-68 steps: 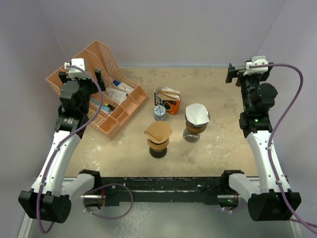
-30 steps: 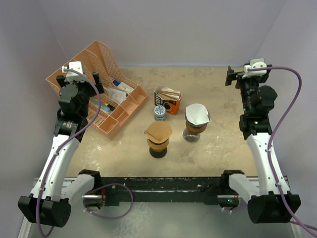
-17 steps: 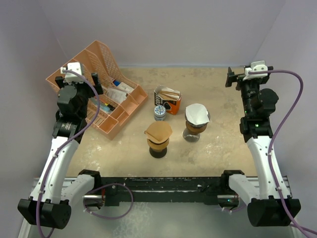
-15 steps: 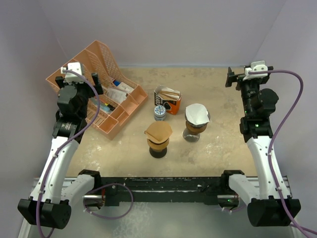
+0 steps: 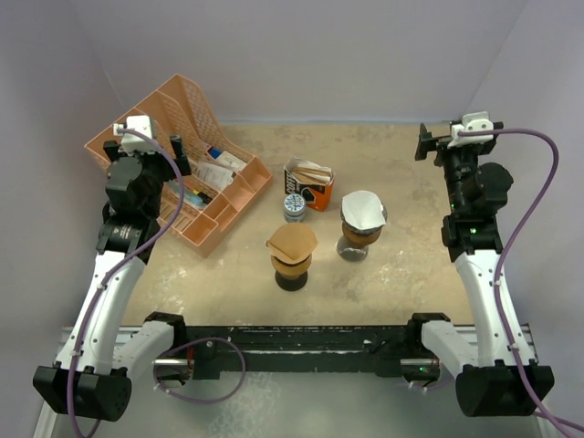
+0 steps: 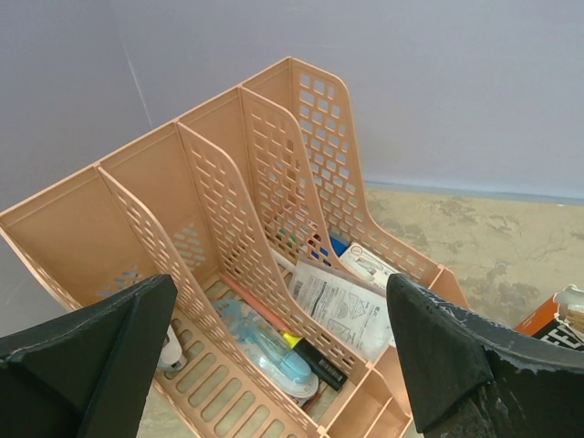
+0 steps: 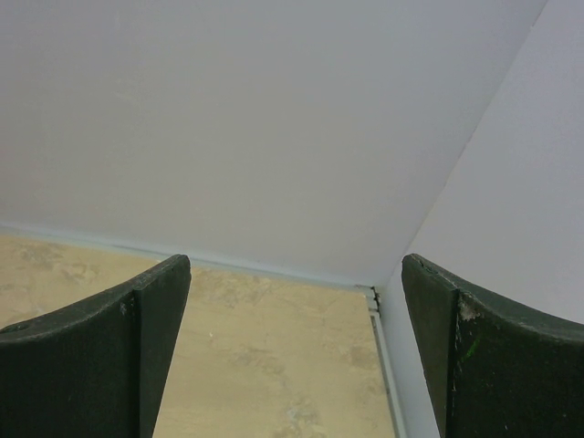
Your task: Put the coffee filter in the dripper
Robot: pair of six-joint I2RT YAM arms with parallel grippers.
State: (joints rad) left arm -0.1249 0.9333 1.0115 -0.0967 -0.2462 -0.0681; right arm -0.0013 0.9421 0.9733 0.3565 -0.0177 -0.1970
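brown coffee filter (image 5: 292,242): light, floppy, creases easily; pinch rim edge | left end effector (image 6: 278,287), right end effector (image 7: 294,265): spread wide, empty

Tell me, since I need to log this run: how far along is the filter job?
Done, apparently: a brown filter sits on the front dripper, and a white filter tops the second dripper. In hand: nothing; the left gripper is open over the pink organizer, the right gripper open facing the back corner. Left: likely nothing, though how fully the filters are seated is unclear.
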